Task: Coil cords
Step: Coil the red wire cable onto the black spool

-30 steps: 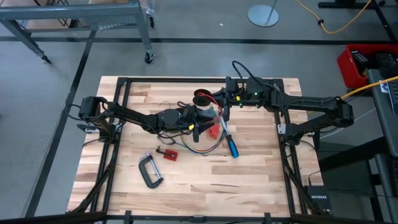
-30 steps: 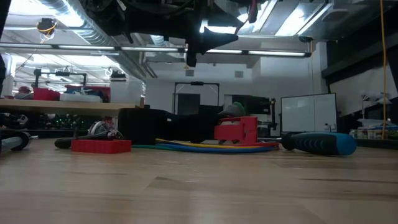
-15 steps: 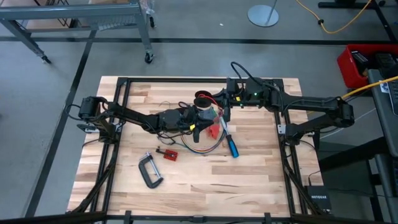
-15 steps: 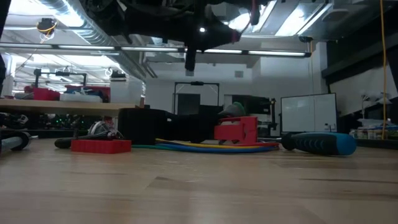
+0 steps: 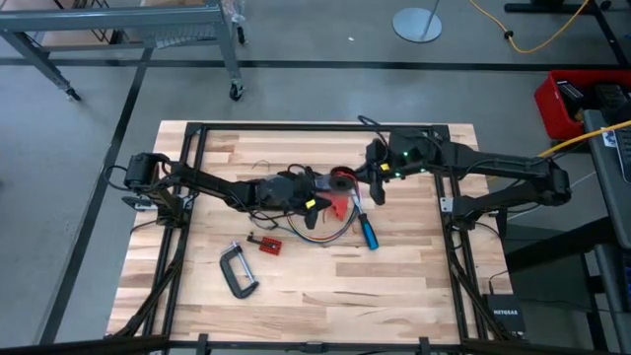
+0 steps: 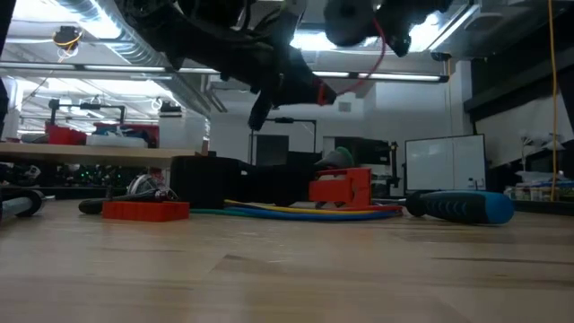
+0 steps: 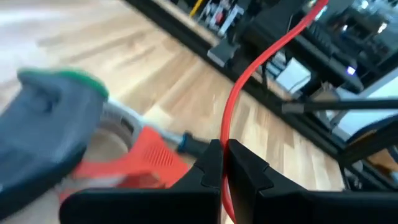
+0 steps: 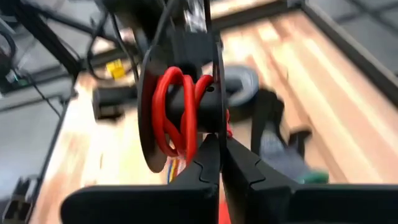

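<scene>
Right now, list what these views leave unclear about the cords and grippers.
- Red cord: far end cut off by the left wrist view's edge.
- Spool: wrap count blurred, right wrist view.
- Flat cord: its loop hidden behind the red block, low view.
- Left gripper: too small, high view.

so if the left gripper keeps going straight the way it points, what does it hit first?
Probably the bare table top toward the right side: the left gripper, shut on the red wire, points slightly down, below the right arm's black spool. Depth is unclear.
</scene>
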Robot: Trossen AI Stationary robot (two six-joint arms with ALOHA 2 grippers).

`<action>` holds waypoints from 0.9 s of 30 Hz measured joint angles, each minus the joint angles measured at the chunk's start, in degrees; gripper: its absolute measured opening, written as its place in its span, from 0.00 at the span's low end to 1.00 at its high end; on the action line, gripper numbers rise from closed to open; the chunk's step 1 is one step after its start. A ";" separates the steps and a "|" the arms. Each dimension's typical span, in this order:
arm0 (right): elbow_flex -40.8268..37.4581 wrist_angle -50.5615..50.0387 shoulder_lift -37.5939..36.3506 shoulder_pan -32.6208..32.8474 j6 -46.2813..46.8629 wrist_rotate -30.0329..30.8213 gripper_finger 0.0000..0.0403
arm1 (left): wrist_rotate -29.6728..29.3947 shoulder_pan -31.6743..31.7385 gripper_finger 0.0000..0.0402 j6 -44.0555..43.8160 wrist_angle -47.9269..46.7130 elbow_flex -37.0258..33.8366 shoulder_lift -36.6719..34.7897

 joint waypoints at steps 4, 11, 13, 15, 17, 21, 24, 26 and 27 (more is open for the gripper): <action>0.01 -6.64 -0.08 0.00 -0.02 0.00 0.01 | 1.87 -0.02 0.00 -0.57 -3.17 0.00 -0.02; 0.01 -14.04 -0.08 0.00 -0.02 -1.24 0.01 | 2.23 0.52 0.00 -1.61 -7.97 0.00 -0.09; 0.01 -14.92 -0.07 0.00 -0.05 -1.91 0.01 | 2.23 1.09 0.00 -1.77 -9.11 0.00 -0.09; 0.01 -15.99 -0.02 0.02 -0.05 -2.59 0.01 | 2.22 1.73 0.00 -1.81 -9.74 0.00 -0.09; 0.01 -17.35 -0.02 0.02 -0.04 -2.99 0.01 | 2.23 2.39 0.00 -1.86 -9.69 0.00 -0.09; 0.01 -20.38 -0.02 0.02 -0.04 -2.99 0.01 | 2.23 3.59 0.00 -1.86 -9.13 0.00 -0.09; 0.01 -21.83 0.01 0.02 -0.04 -2.96 0.01 | 2.23 4.26 0.00 -2.20 -8.88 0.00 -0.09; 0.01 -22.56 0.01 0.02 -0.04 -2.56 0.01 | 2.25 4.59 0.00 -2.95 -8.07 0.00 -0.09; 0.01 -22.64 0.01 0.02 -0.07 -1.90 0.01 | 2.23 4.73 0.00 -3.23 -7.29 0.00 -0.09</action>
